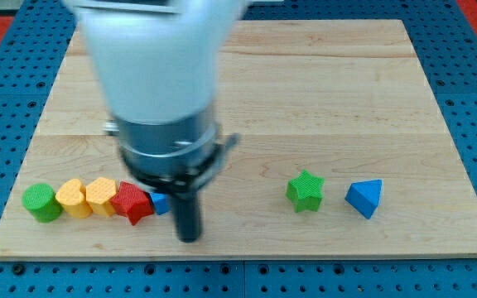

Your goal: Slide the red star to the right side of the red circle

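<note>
1. my tip [189,238] rests on the wooden board [321,99] near the view's bottom edge, just right of and a little below the red star [132,203]. there are no fingers on this rig, only the dark rod, so nothing opens, closes or grips.
2. the red star sits at the right end of a packed row at the view's lower left: green cylinder [40,203], yellow heart [74,198], yellow hexagon [101,196], then the star, with a small blue block [161,203] touching its right side, mostly hidden by the rod.
3. no red circle shows anywhere. the arm body covers much of the board's left half, so it may be hidden there; aiming the star at a guessed spot is the first risk.
4. from this side, a leftward push would jam the star into the yellow hexagon and shove the whole row along.
5. the blue block lies between my tip and the star, so it would likely be hit first and travel with the star or twist it.
6. the star's points make it prone to spin off an off-centre push.
7. the row is near the board's bottom edge; a downward nudge could send a block over it.
8. the green star [305,191] and blue triangle [364,199] stand well apart to the right, clear unless the path runs that way.
</note>
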Robot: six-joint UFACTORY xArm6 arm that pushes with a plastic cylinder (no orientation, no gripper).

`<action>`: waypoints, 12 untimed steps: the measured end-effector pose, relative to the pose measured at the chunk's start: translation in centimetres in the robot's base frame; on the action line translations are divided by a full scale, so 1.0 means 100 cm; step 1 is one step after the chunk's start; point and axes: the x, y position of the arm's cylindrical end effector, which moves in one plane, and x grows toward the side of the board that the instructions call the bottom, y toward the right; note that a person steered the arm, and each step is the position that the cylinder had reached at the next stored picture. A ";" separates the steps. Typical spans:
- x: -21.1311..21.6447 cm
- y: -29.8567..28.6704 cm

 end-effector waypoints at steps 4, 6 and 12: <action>-0.038 -0.055; -0.070 -0.103; -0.153 -0.124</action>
